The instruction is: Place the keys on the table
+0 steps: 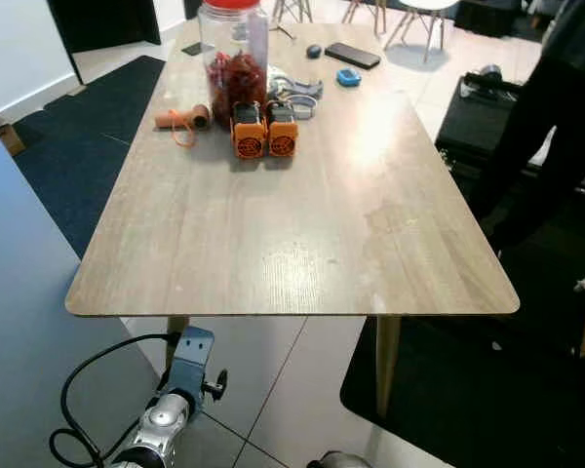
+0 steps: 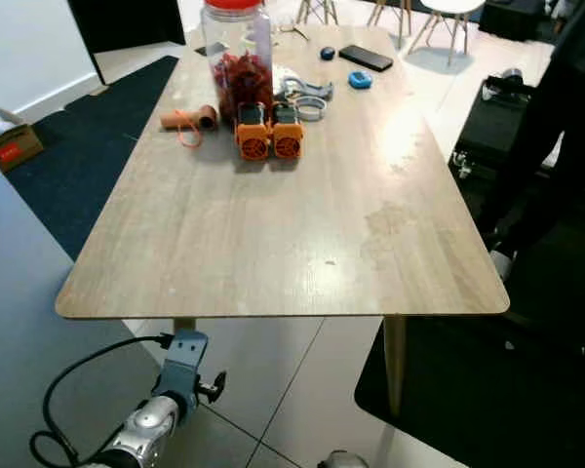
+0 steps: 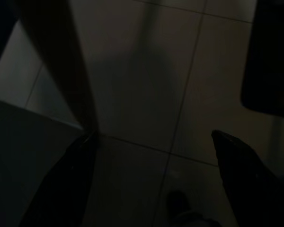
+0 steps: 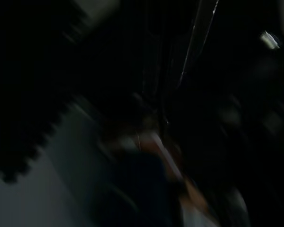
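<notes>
Left gripper: hung low by the floor tiles in the dark left wrist view, its two black fingers spread well apart with nothing between them.
Left arm: silver, below the near edge of the table, with a black cable looping beside it.
Right gripper: its wrist view was too dark and blurred; I cannot tell how it stood.
Table: long, light wood, near half bare.
Keys: not on the table; a grey strapped item lay at its far end, just beside the jar.
Jar: clear, red lid, red contents inside.
Orange blocks: two, side by side, touching the jar's front.
Phone: dark, at the far edge.
Person: dark clothing, standing right of the table.
</notes>
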`<state>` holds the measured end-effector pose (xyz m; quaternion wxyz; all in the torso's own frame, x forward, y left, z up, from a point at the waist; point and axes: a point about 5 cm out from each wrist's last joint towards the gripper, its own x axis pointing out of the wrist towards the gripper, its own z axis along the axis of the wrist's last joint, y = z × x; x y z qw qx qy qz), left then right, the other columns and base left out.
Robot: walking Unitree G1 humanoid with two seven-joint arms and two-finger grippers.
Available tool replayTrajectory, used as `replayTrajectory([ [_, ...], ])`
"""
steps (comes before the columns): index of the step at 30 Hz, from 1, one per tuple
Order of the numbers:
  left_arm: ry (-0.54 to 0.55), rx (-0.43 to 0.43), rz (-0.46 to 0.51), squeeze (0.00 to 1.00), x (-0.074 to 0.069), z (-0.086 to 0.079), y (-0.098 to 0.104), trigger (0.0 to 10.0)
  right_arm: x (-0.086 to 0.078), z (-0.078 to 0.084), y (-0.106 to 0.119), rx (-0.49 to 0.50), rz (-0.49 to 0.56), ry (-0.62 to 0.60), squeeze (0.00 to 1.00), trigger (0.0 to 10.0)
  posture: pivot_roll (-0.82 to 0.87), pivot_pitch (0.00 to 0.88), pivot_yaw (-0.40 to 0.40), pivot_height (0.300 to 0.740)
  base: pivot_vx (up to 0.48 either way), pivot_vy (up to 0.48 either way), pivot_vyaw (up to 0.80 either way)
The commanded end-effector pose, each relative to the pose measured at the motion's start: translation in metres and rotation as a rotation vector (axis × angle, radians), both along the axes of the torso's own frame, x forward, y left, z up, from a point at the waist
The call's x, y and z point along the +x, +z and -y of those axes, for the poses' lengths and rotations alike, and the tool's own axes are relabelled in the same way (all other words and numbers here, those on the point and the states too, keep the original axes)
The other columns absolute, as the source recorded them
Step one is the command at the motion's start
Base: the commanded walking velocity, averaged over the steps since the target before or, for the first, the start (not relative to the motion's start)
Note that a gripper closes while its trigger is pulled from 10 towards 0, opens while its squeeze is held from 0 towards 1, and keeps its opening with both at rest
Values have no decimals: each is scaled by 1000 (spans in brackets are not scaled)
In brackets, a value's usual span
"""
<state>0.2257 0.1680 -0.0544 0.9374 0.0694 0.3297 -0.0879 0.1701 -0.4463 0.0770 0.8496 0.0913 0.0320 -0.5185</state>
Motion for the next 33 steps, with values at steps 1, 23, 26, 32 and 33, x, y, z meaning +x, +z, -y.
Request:
replayTrajectory([
  [1, -11, 15, -14, 0, -3, -3, -2, 10000, 22, 1, 22, -28, 74, 58, 0, 10000, 34, 60, -20, 740, 0, 0, 0],
  [23, -5, 86, -71, 0, -21, -17, -12, 10000, 207, -187, 136, -132, 388, 1093, 0, 10000, 47, 78, -30, 740, 0, 0, 0],
  [26, 0, 81, -65, 0, -20, -17, -11, 10000, 212, -208, 137, -124, 385, 1201, 0, 10000, 50, 81, -33, 740, 0, 0, 0],
  [32, 7, 76, -60, 0, -20, -18, -11, 10000, 210, -229, 131, -130, 333, 1347, 0, 10000, 53, 83, -35, 740, 0, 0, 0],
  [33, 10, 75, -60, 0, -20, -18, -11, 10000, 208, -235, 128, -127, 312, 1395, 0, 10000, 51, 84, -34, 740, 0, 0, 0],
])
